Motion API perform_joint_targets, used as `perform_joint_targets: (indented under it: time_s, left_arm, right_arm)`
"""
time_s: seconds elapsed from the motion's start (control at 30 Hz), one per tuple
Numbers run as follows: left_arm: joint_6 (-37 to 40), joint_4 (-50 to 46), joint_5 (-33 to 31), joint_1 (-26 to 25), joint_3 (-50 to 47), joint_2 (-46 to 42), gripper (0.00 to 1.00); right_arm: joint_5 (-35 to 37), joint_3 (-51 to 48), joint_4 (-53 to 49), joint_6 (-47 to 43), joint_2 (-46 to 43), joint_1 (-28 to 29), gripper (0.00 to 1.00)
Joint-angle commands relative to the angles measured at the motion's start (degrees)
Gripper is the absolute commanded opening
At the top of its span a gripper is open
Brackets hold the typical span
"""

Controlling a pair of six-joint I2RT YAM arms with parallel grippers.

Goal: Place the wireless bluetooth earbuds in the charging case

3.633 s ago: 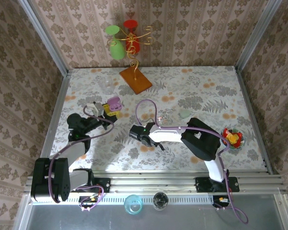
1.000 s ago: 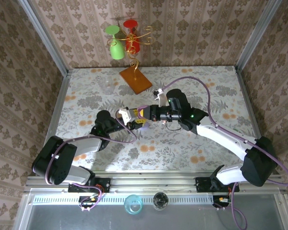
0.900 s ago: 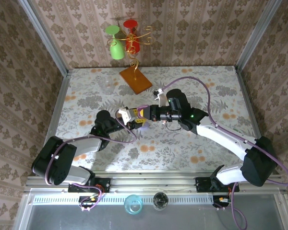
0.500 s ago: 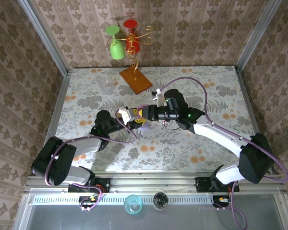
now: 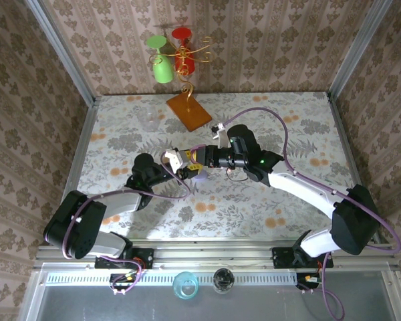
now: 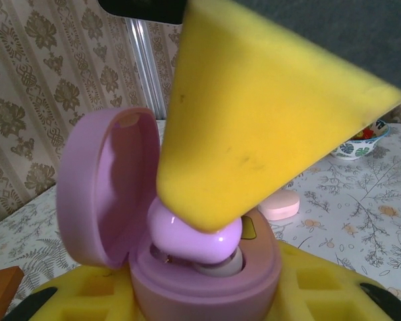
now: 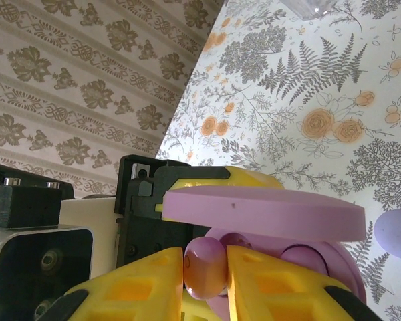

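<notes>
My left gripper grips the open lilac charging case at its base, while my right gripper, close against that case, pinches one lilac earbud resting in its well.

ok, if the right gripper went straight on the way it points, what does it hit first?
The open charging case held in the left gripper. The right gripper has its earbud at the case's well beside the raised lid, so going on would likely press it in. How deep it sits is unclear.
</notes>
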Motion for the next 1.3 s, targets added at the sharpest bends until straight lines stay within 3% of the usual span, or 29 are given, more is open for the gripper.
perform_joint_targets:
  time_s: [0.0,0.23,0.53,0.77,1.07,1.27]
  left_arm:
    - [0.4,2.3,-0.3,-0.5,2.0,-1.0,0.25]
    - [0.6,2.4,-0.9,-0.2,1.8,-0.9,0.25]
    - [2.4,1.5,-0.2,0.7,0.6,-1.5,0.25]
    - [10.0,-12.1,-2.4,-2.0,1.6,-5.3,0.26]
    - [7.8,-9.2,-3.3,-3.0,0.5,-5.9,0.26]
    - [3.2,-6.7,-7.4,-3.0,0.3,-5.6,0.25]
  right_arm:
    - [2.8,-0.6,-3.1,-1.4,-1.3,0.2,0.28]
    - [2.8,-0.5,-4.0,-2.3,-3.2,0.1,0.28]
    - [1.9,-1.1,-4.7,-6.2,-8.8,0.1,0.38]
    - [6.2,4.5,-12.2,-11.5,-7.8,-0.2,0.41]
    - [2.7,10.9,-15.9,-11.5,0.9,-0.5,0.40]
    - [2.0,6.8,-13.2,-10.3,-1.9,-0.6,0.40]
